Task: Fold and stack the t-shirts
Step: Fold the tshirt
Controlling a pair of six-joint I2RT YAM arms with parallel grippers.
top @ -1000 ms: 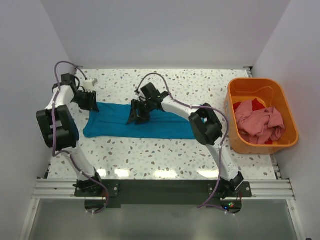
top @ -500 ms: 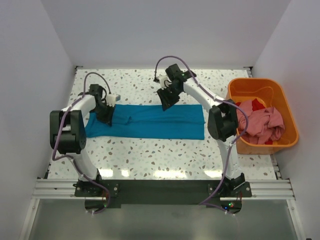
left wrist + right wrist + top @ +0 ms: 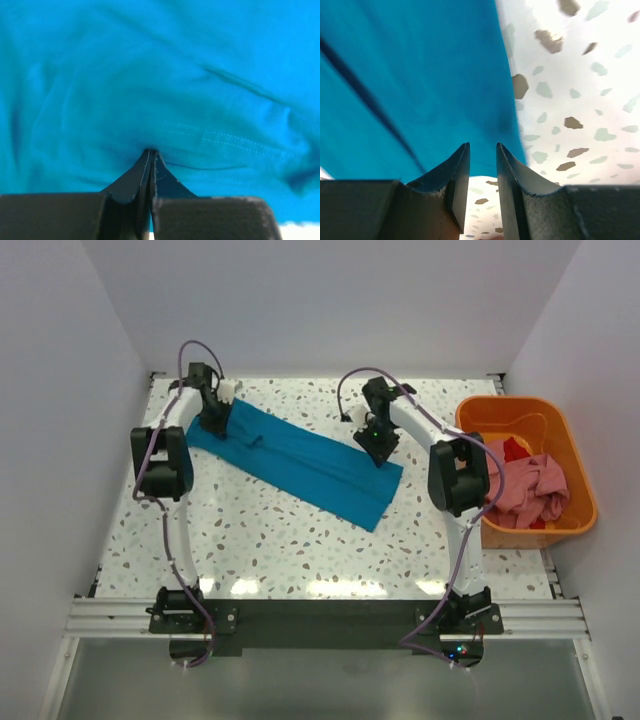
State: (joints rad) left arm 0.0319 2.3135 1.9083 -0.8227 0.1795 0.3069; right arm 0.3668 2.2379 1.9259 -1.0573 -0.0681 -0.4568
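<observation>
A teal-blue t-shirt [image 3: 300, 460], folded into a long strip, lies slanted on the speckled table from far left to near centre. My left gripper [image 3: 214, 418] is at its far-left end. In the left wrist view the gripper [image 3: 151, 151] is shut, with the teal cloth [image 3: 160, 75] puckered at its tips. My right gripper [image 3: 378, 445] sits over the strip's right edge. Its jaws [image 3: 482, 146] stand a little apart with the cloth's edge [image 3: 420, 75] between them. Pink t-shirts [image 3: 520, 485] and a red one [image 3: 515, 448] lie crumpled in the tub.
An orange plastic tub [image 3: 530, 535] stands at the right edge of the table. White walls close in the left, back and right sides. Bare speckled table [image 3: 300, 550] lies between the strip and the arm bases.
The teal strip has swung from level to slanted. My left gripper moved to the far-left corner and closed on the cloth. The right gripper shifted right, its jaws narrowing.
</observation>
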